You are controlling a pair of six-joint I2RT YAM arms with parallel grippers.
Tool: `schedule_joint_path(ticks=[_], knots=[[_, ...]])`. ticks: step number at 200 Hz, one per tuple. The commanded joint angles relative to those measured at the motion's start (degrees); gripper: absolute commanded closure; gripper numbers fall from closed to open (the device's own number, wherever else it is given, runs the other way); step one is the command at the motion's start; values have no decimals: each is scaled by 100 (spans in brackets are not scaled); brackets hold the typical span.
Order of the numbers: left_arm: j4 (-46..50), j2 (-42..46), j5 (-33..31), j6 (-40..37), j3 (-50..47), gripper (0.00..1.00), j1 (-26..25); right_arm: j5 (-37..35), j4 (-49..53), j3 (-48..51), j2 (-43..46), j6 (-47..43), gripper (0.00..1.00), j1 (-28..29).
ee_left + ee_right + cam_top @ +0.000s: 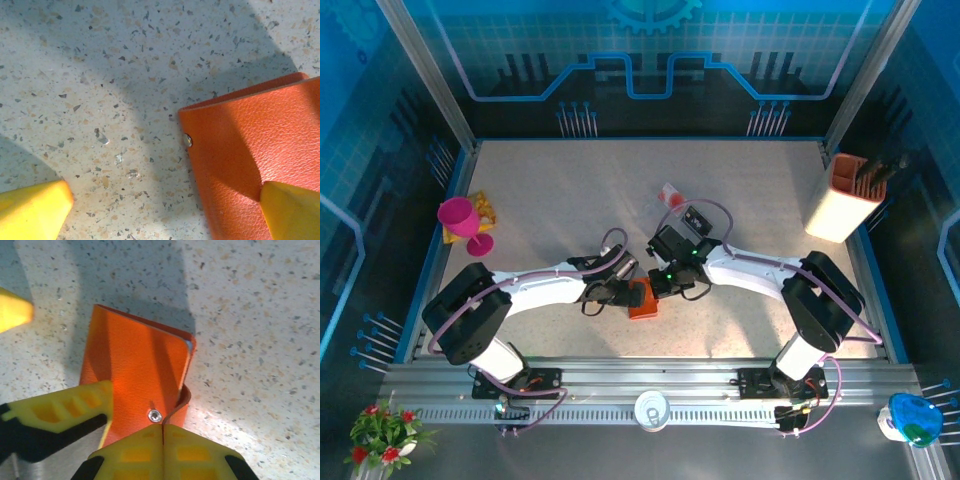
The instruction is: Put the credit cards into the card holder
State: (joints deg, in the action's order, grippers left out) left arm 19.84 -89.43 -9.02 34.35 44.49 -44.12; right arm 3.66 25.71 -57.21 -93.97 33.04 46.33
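Card holder [135, 360] folded, inside hidden | right claw [162, 429] pinching its snap tab [179, 399] | left claw [165, 192] spread, straddling edge

- Left arm reaches in from 7 o'clock toward centre; left gripper [166, 195] has its jaws spread wide.
- Right arm reaches in from 5 o'clock; right gripper [162, 427] has its fingers pressed together, pinching the card holder [135, 365] tab.
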Motion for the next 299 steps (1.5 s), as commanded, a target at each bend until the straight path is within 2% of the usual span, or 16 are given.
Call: schedule_joint_path(ticks=[1, 148, 240, 299], knots=[[408, -166, -288, -82, -330, 1, 35, 383, -351, 7, -21, 179, 100, -36], [396, -73, -259, -52, -389, 1, 31, 592, -966, 503, -691, 528, 100, 106], [550, 325, 77, 72, -277, 1, 32, 439, -1274, 1159, -613, 790, 100, 243], [304, 14, 214, 195, -555, 1, 35, 278, -1437, 1420, -520, 958, 100, 333]])
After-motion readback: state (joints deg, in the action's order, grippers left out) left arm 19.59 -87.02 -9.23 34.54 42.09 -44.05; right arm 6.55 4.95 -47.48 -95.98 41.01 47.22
